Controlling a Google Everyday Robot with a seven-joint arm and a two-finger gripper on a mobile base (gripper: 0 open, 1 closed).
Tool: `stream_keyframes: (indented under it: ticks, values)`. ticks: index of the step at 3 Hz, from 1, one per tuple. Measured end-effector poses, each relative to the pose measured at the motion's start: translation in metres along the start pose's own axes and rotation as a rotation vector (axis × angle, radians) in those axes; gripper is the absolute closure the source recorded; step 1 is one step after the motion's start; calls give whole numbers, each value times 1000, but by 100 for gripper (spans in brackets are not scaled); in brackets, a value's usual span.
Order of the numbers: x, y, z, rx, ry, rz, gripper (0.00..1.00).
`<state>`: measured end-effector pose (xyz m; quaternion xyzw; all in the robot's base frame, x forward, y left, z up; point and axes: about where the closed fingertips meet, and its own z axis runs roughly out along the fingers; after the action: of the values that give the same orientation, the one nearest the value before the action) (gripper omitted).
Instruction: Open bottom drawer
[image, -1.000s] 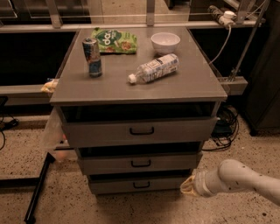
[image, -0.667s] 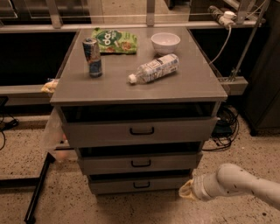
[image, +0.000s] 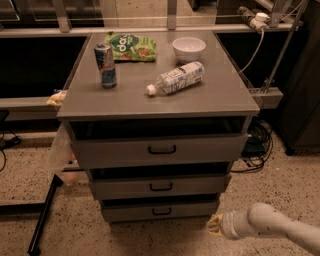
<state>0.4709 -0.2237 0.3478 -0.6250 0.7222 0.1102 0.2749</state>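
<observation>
The bottom drawer is the narrowest grey front at the foot of the cabinet, with a small black loop handle at its centre. It looks shut or nearly so, like the two drawers above it. My gripper is low at the right, just off the drawer's right end and a little in front of it, near the floor. Only its yellowish tip shows ahead of the white arm. It touches nothing.
On the cabinet top stand a can, a lying plastic bottle, a white bowl and a green snack bag. Cables lie at the right. A black bar slants on the floor at the left.
My gripper has moved down towards the floor. The drawers have not moved.
</observation>
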Motion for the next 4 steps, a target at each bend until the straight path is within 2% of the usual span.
stream_keyframes:
  ticks: [1, 2, 3, 4]
  values:
    - [25, -1, 38, 18, -33, -13, 100]
    - [57, -16, 87, 27, -72, 26, 82]
    - [56, -16, 88, 25, -73, 25, 86]
    - [60, -22, 103, 35, -100, 14, 85]
